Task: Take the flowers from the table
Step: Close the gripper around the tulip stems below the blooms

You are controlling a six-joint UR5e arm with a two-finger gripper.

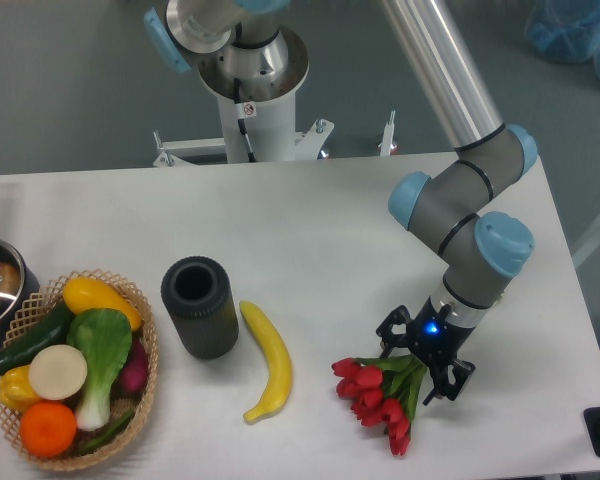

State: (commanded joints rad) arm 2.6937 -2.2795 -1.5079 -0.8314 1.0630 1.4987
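Flowers, a small bunch of red tulip buds with green leaves and pale stems (382, 396), lie on the plain white tabletop (310, 230) near its front right edge, at about three o'clock from the curved yellow banana (267, 360). The black two-finger gripper (426, 365) sits low over the leafy stem end, fingers spread wide and straddling it, gripping nothing yet. To my eye the grasp wants the fingers closing squarely on the gathered stems, not the soft buds, low enough to catch them all. The dark cylindrical cup (200, 306) stands well apart at nine o'clock.
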